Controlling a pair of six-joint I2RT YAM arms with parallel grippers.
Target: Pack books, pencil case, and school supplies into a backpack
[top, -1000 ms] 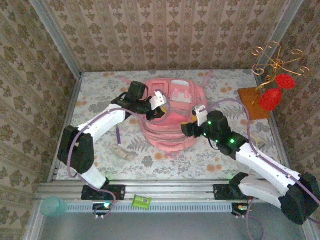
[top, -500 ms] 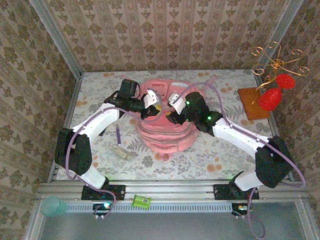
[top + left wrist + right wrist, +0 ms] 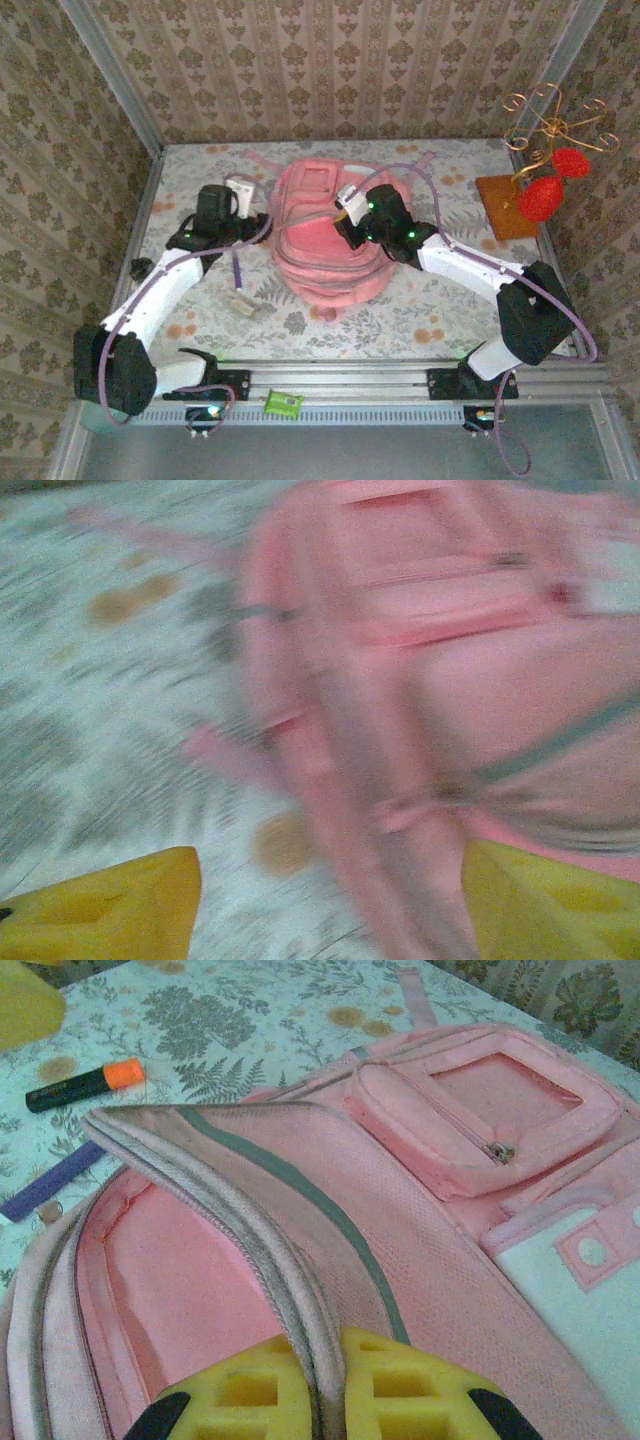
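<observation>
Large soft pink fabric backpack, main pocket open, your right gripper pinching its zip rim, your left gripper spread nearby.

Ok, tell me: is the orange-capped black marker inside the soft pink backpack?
No, the orange-capped black marker lies on the floral table beside the soft pink backpack.

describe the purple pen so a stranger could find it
Start at the big pink backpack. On the floral cloth just left of it lies the purple pen, with a beige block nearer the front edge. It is thin and purple; the marker is black, orange-capped.
</observation>
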